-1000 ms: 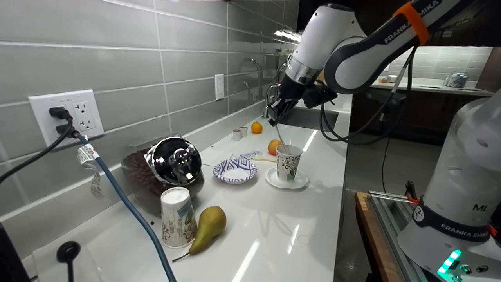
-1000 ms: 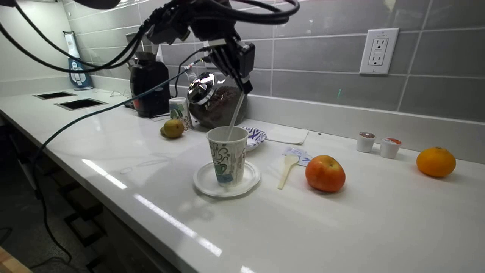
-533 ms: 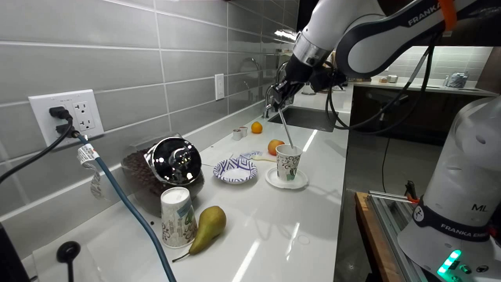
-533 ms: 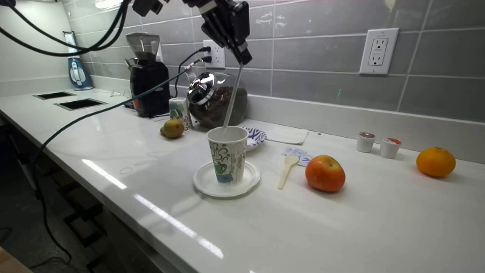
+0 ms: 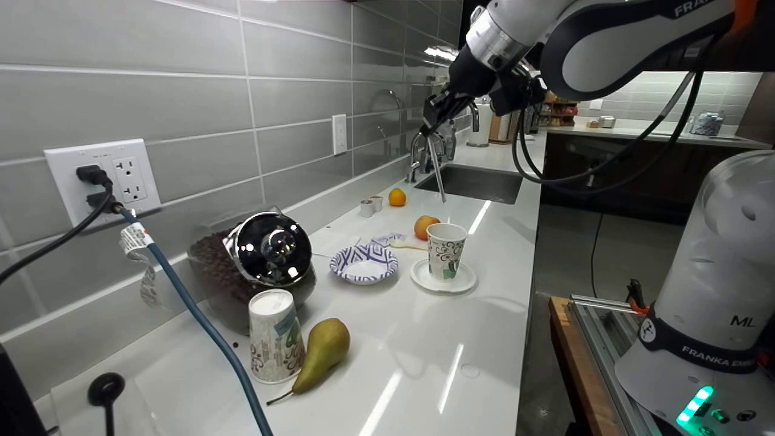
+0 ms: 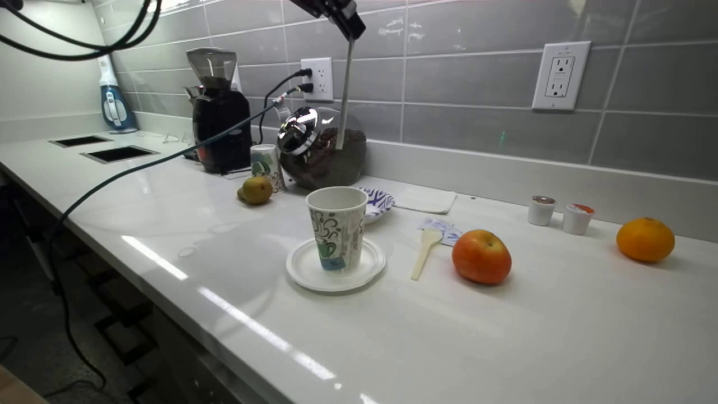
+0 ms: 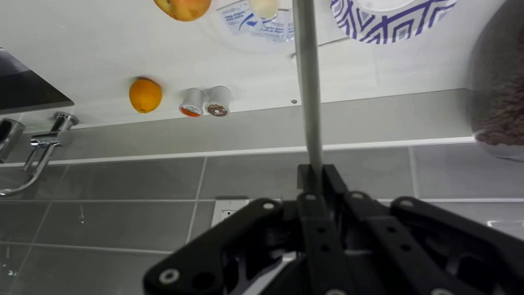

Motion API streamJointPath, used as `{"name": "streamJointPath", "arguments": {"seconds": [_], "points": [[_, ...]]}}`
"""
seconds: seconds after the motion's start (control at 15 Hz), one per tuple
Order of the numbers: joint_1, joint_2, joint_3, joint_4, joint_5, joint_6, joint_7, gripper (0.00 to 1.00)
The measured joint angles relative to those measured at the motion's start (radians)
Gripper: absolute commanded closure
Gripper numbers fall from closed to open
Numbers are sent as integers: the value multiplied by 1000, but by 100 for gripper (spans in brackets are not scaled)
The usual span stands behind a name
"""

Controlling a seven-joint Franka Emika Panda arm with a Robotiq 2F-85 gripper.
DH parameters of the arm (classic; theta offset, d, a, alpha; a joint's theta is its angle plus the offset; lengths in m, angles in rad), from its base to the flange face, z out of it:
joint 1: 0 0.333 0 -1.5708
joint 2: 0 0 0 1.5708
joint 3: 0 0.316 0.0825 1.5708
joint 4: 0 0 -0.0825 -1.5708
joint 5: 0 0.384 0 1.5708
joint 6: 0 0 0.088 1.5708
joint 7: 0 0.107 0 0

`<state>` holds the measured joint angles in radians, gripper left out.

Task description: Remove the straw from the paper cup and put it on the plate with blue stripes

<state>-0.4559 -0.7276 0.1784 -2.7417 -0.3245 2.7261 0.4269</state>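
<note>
A white counter (image 6: pixel 533 336) runs along a grey tiled wall (image 6: pixel 471 106). Extraction is judged complete: the straw (image 6: pixel 345 92) hangs with its lower end clear of the paper cup (image 6: pixel 339 233), its upper end pinched in the claw (image 7: pixel 316 176). The paper cup stands upright on a plain saucer (image 6: pixel 371 262). Remaining steps: carry the straw to the plate with blue stripes (image 5: pixel 363 267), lower it, release.

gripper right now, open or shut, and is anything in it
Gripper: closed, holding the straw by its upper end, the lower end out of the upright paper cup.
</note>
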Motion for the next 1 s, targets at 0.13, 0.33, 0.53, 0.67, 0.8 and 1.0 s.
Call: {"name": "streamJointPath", "arguments": {"seconds": [0.13, 0.33, 0.53, 0.67, 0.8, 1.0], "points": [[45, 5, -28, -1, 21, 18, -31, 98], [133, 38, -86, -1, 82, 56, -102, 98], [221, 102, -155, 6, 146, 108, -186, 98], [262, 149, -198, 21, 175, 135, -237, 98], [282, 194, -234, 41, 188, 156, -283, 98], [315, 264, -291, 68, 209, 205, -362, 98]]}}
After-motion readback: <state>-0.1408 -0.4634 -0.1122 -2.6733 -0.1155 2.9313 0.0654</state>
